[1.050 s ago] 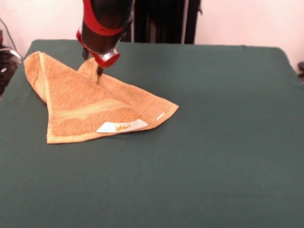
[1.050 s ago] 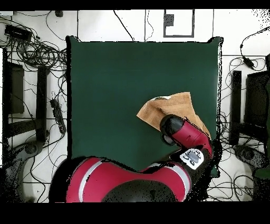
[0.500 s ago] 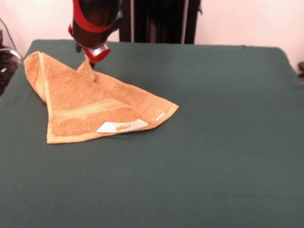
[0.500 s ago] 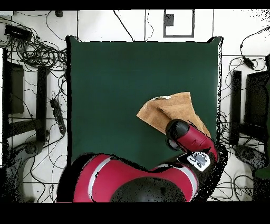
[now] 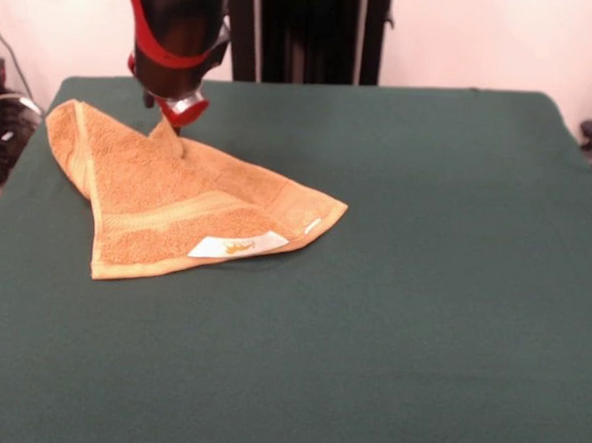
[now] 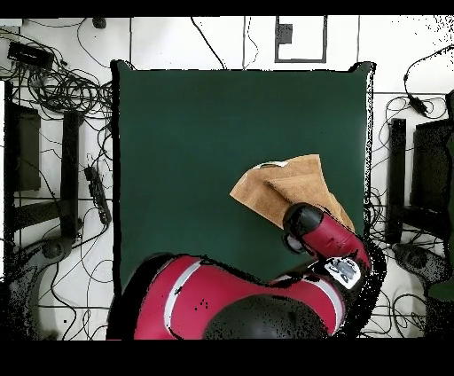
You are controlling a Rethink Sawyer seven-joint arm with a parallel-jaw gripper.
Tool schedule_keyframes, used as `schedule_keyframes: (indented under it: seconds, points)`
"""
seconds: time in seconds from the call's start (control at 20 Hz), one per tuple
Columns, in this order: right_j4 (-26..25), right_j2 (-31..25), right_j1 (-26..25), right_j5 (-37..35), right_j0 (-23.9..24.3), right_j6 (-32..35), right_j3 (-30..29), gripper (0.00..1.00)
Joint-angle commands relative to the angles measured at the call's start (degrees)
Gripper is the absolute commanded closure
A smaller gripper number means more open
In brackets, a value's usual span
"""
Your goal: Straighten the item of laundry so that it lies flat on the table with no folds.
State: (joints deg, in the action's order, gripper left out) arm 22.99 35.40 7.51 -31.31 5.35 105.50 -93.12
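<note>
Green cloth-covered table (image 5: 420,284) carries the orange-tan terry towel (image 5: 170,203), folded into a wedge toward one side. Red-and-black gripper (image 5: 175,127) hovers right at its raised far corner, folded layers running away toward the label; grip state, can't tell.

The red and black arm reaches steeply downward, its hand (image 5: 173,125) low and mostly hidden.

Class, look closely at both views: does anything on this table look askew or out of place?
Yes. The orange-tan terry towel lies folded into a rough triangle near one edge of the dark green cloth-covered table, its white label showing. The gripper pinches up its far corner.
</note>
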Motion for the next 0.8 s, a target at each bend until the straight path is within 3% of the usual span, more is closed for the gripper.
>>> schedule_keyframes:
  seconds: [0.05,0.4,0.8]
  points:
    - [-0.78,-14.80,0.38,9.98,1.98,5.46,-1.10,0.00]
    - [-3.30,-20.70,6.73,15.49,5.98,3.41,-4.63,0.00]
    - [-6.27,-19.13,9.08,7.15,4.06,4.75,-1.63,0.00]
